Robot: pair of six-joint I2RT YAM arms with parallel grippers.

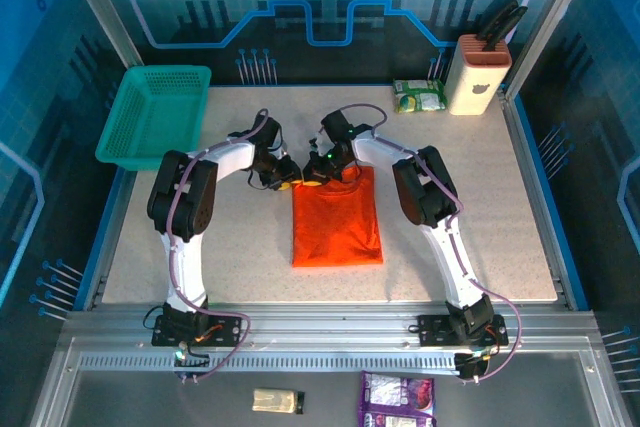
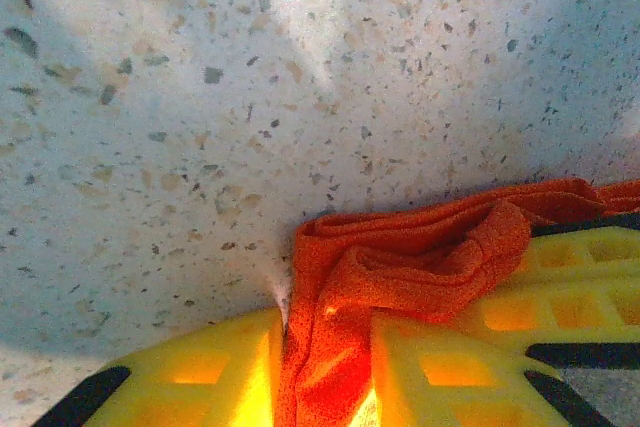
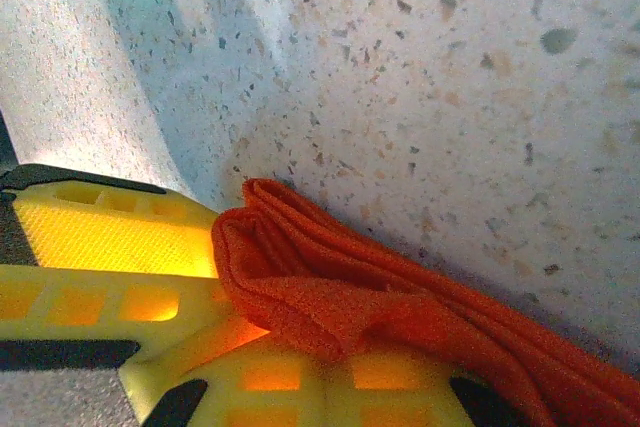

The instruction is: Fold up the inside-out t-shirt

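The inside-out t-shirt (image 1: 337,222) is a bright orange-red rectangle lying flat at the middle of the table, folded narrow. Both grippers meet at its far edge. My left gripper (image 1: 283,184) pinches the far left corner; in the left wrist view a bunch of the t-shirt's cloth (image 2: 420,257) runs down between the yellow fingers (image 2: 200,377) of that gripper (image 2: 325,347). My right gripper (image 1: 318,179) holds the far edge beside it. Seen from the right wrist, a folded hem of the t-shirt (image 3: 330,287) is clamped in this gripper (image 3: 250,317), just above the speckled tabletop.
A teal mesh basket (image 1: 155,112) stands at the back left. A knife block (image 1: 478,72) and a green packet (image 1: 418,97) sit at the back right. Bare speckled table (image 1: 480,207) lies on either side of the shirt. A purple packet (image 1: 398,399) lies below the front rail.
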